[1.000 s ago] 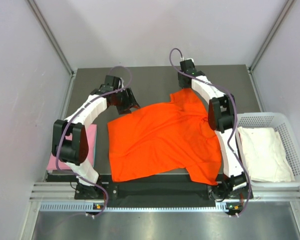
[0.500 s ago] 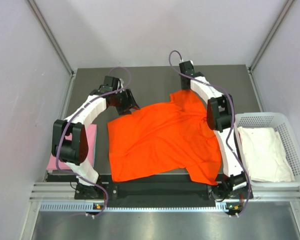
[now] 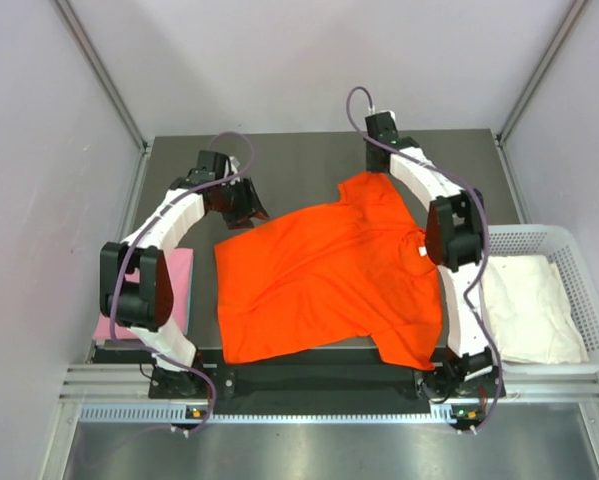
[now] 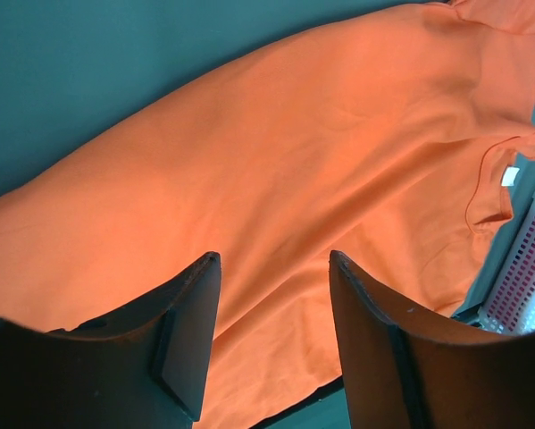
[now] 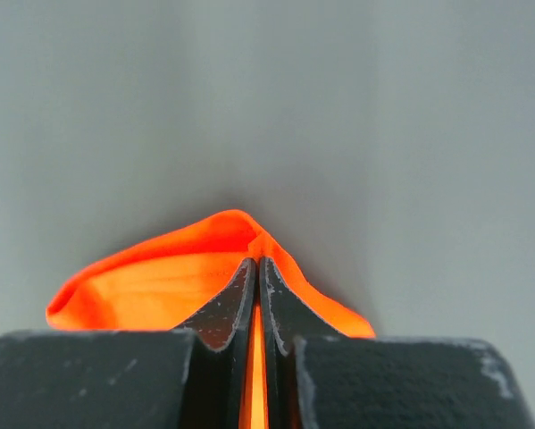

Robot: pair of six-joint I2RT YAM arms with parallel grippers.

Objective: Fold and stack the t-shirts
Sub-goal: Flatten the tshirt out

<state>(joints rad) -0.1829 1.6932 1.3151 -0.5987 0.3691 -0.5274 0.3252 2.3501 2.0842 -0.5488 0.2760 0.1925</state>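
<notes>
Two claws show on my screens: the right claw (image 5: 259, 262) is clamped on a fold of the orange-red t-shirt (image 3: 329, 275) spread across the surface (image 3: 299, 160); the left claw (image 4: 274, 259) hangs apart over the cloth.

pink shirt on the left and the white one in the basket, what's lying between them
The orange-red t-shirt, spread on the table, lies in the stretch between the pink t-shirt and the white t-shirt; the top external view shows it.
</notes>
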